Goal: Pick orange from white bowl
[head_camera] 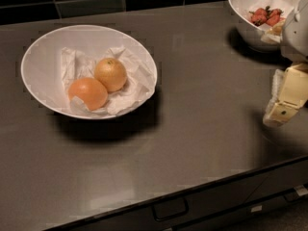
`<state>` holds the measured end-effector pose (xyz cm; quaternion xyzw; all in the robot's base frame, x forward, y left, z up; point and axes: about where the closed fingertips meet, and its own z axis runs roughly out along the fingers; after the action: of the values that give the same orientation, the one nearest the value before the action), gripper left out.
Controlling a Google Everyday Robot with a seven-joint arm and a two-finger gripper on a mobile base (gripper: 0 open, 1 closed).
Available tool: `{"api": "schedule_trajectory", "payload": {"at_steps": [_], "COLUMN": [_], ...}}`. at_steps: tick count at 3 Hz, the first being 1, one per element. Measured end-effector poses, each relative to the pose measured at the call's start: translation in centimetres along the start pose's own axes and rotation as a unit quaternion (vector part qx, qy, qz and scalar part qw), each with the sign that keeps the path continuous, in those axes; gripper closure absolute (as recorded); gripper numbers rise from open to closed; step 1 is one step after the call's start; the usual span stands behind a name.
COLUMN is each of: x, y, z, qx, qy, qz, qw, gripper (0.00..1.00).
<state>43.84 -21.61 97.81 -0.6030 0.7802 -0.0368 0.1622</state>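
The white bowl (38,57) sits on the left of the grey counter, lined with crumpled white paper. In it lies the orange (110,74), paler and yellowish with a small dark stem dimple on top. A deeper reddish-orange fruit (88,93) lies touching it at the front left. My gripper (285,102) is at the right edge of the view, far to the right of the bowl and above the counter. It holds nothing that I can see.
A second white bowl (245,13) with red berries stands at the back right, just behind the gripper. A dark tiled wall runs along the back. The counter's front edge (192,186) runs diagonally, with drawer handles below it.
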Motion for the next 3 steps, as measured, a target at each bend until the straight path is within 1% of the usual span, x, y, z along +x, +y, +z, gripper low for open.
{"api": "schedule_trajectory", "payload": {"at_steps": [1,2,3], "x": [0.0,-5.1,-12.5], "y": [0.0,-1.6,-2.8], "z": [0.0,-1.2,-2.8], "qx": [0.0,0.011,0.036], "qy": [0.0,-0.008,-0.043], "qz": [0.0,-0.069,-0.163], "qw": [1.0,0.9975,0.985], "gripper": [0.0,0.0,0.0]}}
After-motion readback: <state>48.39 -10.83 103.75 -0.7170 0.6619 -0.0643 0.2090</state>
